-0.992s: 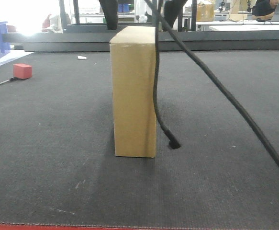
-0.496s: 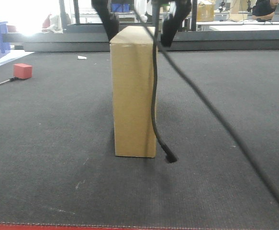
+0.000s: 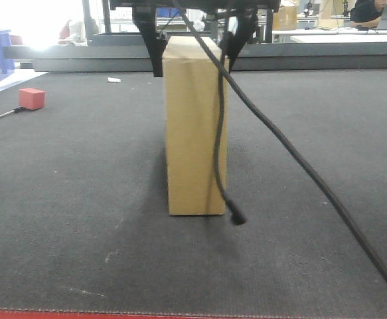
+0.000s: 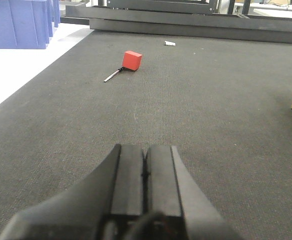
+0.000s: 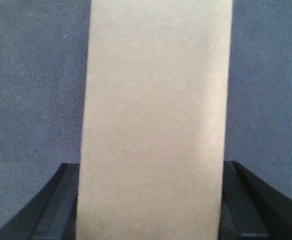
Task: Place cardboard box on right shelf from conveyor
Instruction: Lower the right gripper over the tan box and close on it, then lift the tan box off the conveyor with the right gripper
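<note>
The conveyor, a dark grey ribbed belt with a red near edge, fills the front view. A bright workshop with blue bins lies beyond it. The cardboard box stands upright mid-belt, its long axis vertical and a narrow face toward the front camera. The right end effector straddles its top, fingers apparently clamped against both sides. The left end effector hovers low over the belt, pads pressed together, holding nothing. A red block sits far left.
</note>
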`<act>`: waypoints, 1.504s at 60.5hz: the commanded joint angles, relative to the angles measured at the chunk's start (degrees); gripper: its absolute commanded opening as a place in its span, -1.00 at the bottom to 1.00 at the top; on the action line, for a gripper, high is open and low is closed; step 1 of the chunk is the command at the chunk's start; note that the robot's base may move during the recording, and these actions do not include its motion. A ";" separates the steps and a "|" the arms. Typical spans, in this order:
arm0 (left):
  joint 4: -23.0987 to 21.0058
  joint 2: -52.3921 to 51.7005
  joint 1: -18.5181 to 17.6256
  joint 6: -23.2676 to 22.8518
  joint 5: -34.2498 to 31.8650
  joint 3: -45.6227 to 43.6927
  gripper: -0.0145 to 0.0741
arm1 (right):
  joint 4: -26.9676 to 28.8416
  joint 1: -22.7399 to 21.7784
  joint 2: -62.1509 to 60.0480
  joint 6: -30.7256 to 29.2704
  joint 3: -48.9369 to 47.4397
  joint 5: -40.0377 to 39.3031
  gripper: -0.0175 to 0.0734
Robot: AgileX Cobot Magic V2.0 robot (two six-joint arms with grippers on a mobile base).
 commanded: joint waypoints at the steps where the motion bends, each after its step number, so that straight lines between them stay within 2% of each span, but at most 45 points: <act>1: -0.34 -0.74 0.03 0.02 -4.93 0.46 -0.94 | -0.65 -1.09 -5.60 -4.86 -1.48 -2.82 -0.37; 18: -0.34 -0.74 0.03 0.02 -4.93 0.46 -0.94 | 2.70 -6.09 -13.38 -19.77 0.92 -3.69 -0.37; 26: -0.34 -0.74 0.03 0.02 -4.93 0.46 -0.94 | 3.26 -9.56 -19.59 -24.09 8.15 -6.81 -0.37; 31: -0.34 -0.74 0.03 0.02 -4.93 0.46 -0.93 | 3.40 -12.07 -24.56 -25.75 15.86 -10.59 -0.37; 45: -0.34 -0.74 0.03 0.02 -4.93 0.46 -0.94 | 3.85 -17.79 -41.62 -26.95 38.71 -24.55 -0.37; 55: -0.34 -0.74 0.03 0.02 -4.93 0.46 -0.93 | 4.11 -18.51 -55.17 -26.95 54.25 -33.97 -0.37; 63: -0.34 -0.74 0.03 0.02 -4.93 0.46 -0.93 | 4.17 -18.51 -66.97 -26.95 62.78 -37.68 -0.37; 72: -0.34 -0.74 0.03 0.02 -4.93 0.46 -0.94 | 4.17 -18.51 -80.08 -26.95 67.52 -37.50 -0.37; 91: -0.34 -0.74 0.03 0.02 -4.93 0.46 -0.94 | 4.12 -18.51 -100.82 -26.95 67.93 -36.11 -0.37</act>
